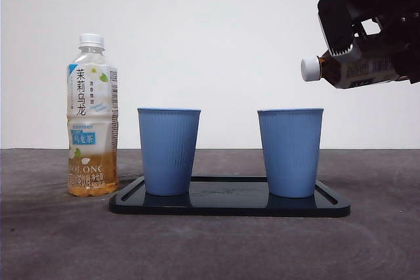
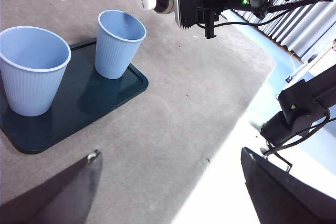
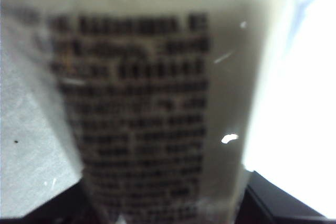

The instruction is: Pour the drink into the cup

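Two blue cups [image 1: 169, 151] stand mid-frame on the black tray [image 1: 230, 206]; upper right, the right gripper [image 1: 367, 24] pinches a capped bottle [image 1: 348, 67] sideways.

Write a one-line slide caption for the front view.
Right end effector holds a capped bottle sideways above the right blue cup on the black tray.

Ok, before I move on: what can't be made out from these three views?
- Front view: most of the held bottle is hidden by the right gripper and cut off by the picture's edge.
- Right wrist view: the bottle's label print is too blurred to read, and it fills the picture, hiding both cups.
- Left wrist view: the oolong bottle lies outside the picture.
- No view shows the inside bottom of the cup below the cap.
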Robot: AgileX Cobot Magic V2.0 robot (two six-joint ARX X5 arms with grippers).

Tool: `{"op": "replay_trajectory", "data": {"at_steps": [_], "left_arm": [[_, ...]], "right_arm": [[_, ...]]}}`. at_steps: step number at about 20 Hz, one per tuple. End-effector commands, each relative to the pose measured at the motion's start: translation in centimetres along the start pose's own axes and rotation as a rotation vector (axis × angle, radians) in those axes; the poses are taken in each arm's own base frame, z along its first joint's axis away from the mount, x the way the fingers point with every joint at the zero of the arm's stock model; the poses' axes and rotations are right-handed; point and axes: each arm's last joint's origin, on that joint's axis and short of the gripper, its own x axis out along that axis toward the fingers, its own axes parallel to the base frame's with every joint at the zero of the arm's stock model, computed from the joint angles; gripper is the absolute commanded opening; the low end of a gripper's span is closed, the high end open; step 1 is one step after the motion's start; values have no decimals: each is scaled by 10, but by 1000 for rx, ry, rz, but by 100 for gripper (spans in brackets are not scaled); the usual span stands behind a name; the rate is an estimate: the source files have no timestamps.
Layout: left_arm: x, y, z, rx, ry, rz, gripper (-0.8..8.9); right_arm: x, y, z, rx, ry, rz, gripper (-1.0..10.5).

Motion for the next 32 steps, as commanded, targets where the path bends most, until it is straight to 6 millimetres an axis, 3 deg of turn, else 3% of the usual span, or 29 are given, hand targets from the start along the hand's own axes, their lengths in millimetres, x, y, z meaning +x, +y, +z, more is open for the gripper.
{"op": "replay_trajectory", "data": {"at_steps": [1, 4, 9, 15, 18, 27, 32], "left_arm": [[-2, -3, 5, 35, -15, -11, 425], [-2, -3, 5, 35, -15, -11, 425], [-2, -3, 4, 31, -12, -11, 425], [-2, -3, 4, 30, -10, -11, 425], [-2, -3, 4, 29, -10, -10, 425], [-2, -2, 4, 29, -10, -3, 425], [-2, -2, 4, 28, -9, 5, 436]], "right_arm": [[-5, -13, 3, 61, -1, -52, 171], [-5, -13, 4, 159, -21, -43, 171], [-12, -16, -1, 462, -127, 13, 171], [-26, -34, -40, 1128, -357, 263, 171], [-22, -38, -53, 1273, -453, 360, 171], [12, 2, -51, 1539, -681, 330, 171], [32, 30, -42, 1559, -710, 339, 171]]}}
